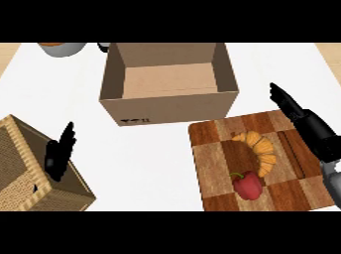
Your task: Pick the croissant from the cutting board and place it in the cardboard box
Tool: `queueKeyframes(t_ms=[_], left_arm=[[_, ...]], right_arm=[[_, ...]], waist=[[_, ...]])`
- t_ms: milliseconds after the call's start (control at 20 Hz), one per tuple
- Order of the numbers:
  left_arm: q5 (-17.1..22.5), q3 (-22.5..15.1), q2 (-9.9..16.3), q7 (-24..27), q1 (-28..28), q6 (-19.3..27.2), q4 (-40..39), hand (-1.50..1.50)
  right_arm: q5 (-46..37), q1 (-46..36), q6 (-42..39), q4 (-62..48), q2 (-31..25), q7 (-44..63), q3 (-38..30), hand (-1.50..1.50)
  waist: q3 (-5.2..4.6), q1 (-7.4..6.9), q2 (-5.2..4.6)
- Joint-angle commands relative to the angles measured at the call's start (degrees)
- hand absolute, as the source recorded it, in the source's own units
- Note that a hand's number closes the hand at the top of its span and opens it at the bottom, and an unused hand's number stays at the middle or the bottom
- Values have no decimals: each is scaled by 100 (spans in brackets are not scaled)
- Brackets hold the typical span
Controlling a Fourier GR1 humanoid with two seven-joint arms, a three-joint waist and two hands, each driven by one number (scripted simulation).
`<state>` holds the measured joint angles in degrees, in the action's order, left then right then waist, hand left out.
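Right robot hand (pixel 299 115) open, golden curved croissant (pixel 259 149) (ridged) on cutting board (pixel 217 163)

the light was even and bright across the white counter (pixel 159 163), with no glare. the cardboard box (pixel 170 82) showed a shaded left inner wall and a paler floor. soft shade sat under the wicker basket (pixel 27 168) at its lower right side. the red pepper (pixel 248 185) carried a small highlight. edges looked slightly soft throughout.
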<state>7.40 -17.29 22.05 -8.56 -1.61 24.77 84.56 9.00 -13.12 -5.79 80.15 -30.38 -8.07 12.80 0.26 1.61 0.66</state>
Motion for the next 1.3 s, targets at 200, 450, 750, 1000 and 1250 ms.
queueKeyframes(t_ms=[200,450,750,1000,1250], left_arm=[[-522,810,1045,248,487,-404,-140,0],[-603,951,962,169,573,-747,-177,0],[-775,1290,833,137,813,-998,-458,0],[-869,1517,821,162,938,-1434,-591,0],[-1192,1696,574,154,1081,-1417,-587,0]], right_arm=[[1232,-154,-2380,-518,53,-834,198,-150],[-1492,-386,-2039,-151,-1155,-2658,801,-150],[-290,-317,-3353,-1764,-951,-4538,445,-150],[-1169,-1075,-2633,-2165,-1316,-5084,670,-150],[-2384,-1483,-1838,-2208,-1782,-5350,1385,-150]], waist=[[12,-410,-146],[24,-414,-149],[22,-439,-223],[9,-571,-219],[-3,-597,-200]])
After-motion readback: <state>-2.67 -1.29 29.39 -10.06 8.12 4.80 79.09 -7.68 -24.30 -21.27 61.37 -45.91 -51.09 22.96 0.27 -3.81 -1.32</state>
